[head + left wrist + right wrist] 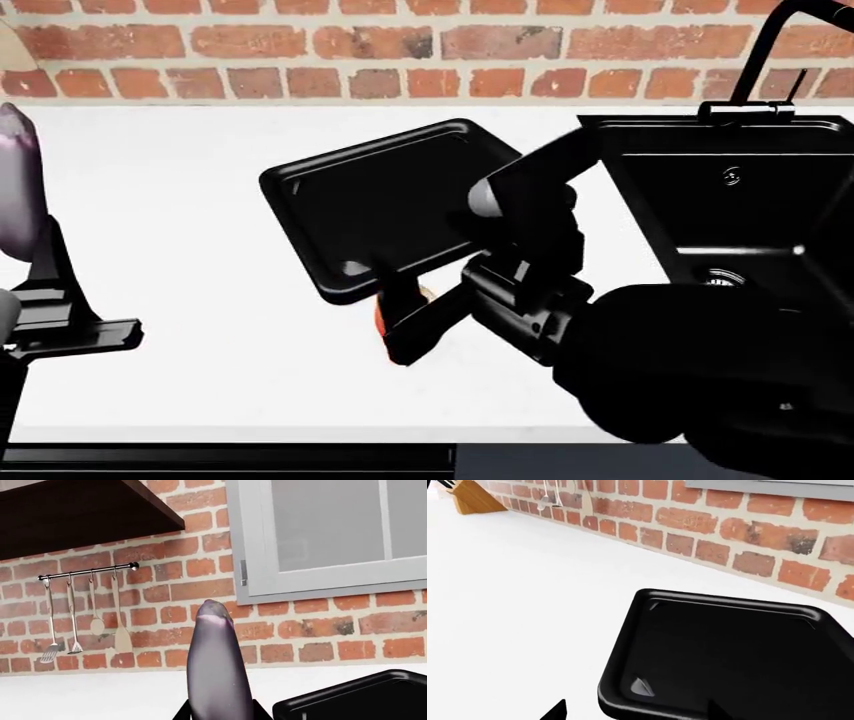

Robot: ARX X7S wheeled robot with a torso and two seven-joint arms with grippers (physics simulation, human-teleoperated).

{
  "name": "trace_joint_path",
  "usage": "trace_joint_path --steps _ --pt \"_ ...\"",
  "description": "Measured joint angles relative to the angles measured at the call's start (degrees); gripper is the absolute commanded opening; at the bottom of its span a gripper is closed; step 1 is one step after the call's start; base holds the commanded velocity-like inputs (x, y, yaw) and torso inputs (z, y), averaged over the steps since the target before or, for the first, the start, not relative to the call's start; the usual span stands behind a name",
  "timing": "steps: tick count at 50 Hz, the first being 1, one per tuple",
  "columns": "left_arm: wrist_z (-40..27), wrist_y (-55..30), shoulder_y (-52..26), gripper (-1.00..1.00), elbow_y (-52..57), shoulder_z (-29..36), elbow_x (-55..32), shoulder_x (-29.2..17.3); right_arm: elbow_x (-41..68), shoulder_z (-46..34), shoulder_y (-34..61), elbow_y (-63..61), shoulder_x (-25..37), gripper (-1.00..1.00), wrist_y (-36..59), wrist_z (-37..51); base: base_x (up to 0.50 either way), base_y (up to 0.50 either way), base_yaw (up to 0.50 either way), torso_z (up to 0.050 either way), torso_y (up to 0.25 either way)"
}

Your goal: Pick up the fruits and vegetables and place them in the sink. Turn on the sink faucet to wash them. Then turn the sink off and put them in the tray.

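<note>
Glossy plastics against rough brick and matt stone.
Shiny black tray [727,655] centre frame; smooth purple eggplant [217,670] with soft sheen; matt white countertop [200,200]; rough red brick wall [167,590]; metal utensil rail [87,572] upper left; wooden knife block [470,497].

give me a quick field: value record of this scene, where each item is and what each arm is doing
eggplant: upright in the left gripper, raised above the counter
left gripper: shut on eggplant
orange-red fruit: mostly hidden, only a sliver shows between the right gripper jaws, at the tray's near edge
right gripper: appears shut on the fruit
tray: empty, on the white counter, left of the sink
sink: no produce seen inside, partly blocked by the right arm
faucet: no water visible
wall: brick, with a utensil rail
</note>
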Motion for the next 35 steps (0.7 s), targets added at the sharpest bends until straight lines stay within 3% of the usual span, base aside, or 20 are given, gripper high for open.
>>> trace_joint_path --steps 35 --pt "0.0 -1.0 0.1 -1.0 0.2 -0.5 0.1 0.7 5.7 -1.3 -0.2 -2.1 1.0 1.0 4.3 -0.5 0.0 0.0 0.0 0.0 0.0"
